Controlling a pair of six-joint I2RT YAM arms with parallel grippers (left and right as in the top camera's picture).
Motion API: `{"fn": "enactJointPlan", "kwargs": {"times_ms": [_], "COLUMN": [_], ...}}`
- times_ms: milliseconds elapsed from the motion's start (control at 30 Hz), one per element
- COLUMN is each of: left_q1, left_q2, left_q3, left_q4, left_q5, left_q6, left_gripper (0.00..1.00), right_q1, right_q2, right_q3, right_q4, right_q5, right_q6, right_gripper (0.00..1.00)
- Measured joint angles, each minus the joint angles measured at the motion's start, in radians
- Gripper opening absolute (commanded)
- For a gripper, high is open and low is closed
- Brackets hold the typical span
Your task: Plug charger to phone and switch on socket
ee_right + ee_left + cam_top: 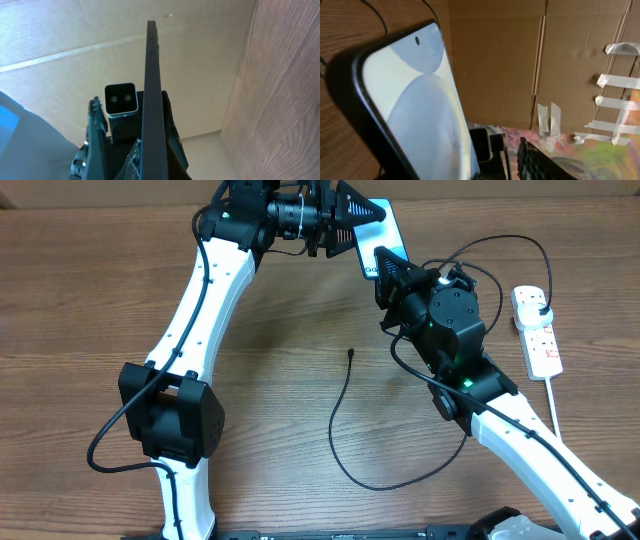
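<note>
1. Wooden table point(290, 320), backed by a cardboard wall point(495, 60).
2. The phone point(393, 230) is clamped edge-on between the jaws of the right gripper point(384, 266).
3. Its far end is met by the left gripper point(358, 212); those jaws' state cannot be told.
4. The charger point(340, 410) is seen loose on the table, apart from both jaws; the socket point(538, 330) is seen well beyond the right ones.

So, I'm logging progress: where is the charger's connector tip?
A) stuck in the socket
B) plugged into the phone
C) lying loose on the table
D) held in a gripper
C: the charger's connector tip lies bare on the table, well apart from the phone.
</note>
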Motion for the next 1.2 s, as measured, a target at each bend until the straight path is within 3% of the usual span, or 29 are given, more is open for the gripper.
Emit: {"fn": "enactJointPlan", "kwargs": {"times_ms": [267, 933, 1200], "left_q1": [-0.006, -0.014, -0.014], "left_q2": [0.000, 0.000, 0.000], "left_q3": [-0.001, -0.002, -0.003], "left_q4": [-0.003, -0.008, -0.008], "left_q5": [-0.036, -0.124, -0.135], "left_q6": [-0.002, 0.001, 0.001], "left_gripper": [0.29, 0.31, 0.23], "right_q1": [-0.002, -0.003, -0.008], "right_q2": [0.000, 0.000, 0.000], "right_q3": [0.005, 0.014, 0.014], "right_q4": [0.002, -0.026, -0.020], "right_q5": [0.007, -0.014, -0.030], "right_q6": [0.003, 0.018, 0.019], "right_gripper": [0.04, 0.04, 0.04]}}
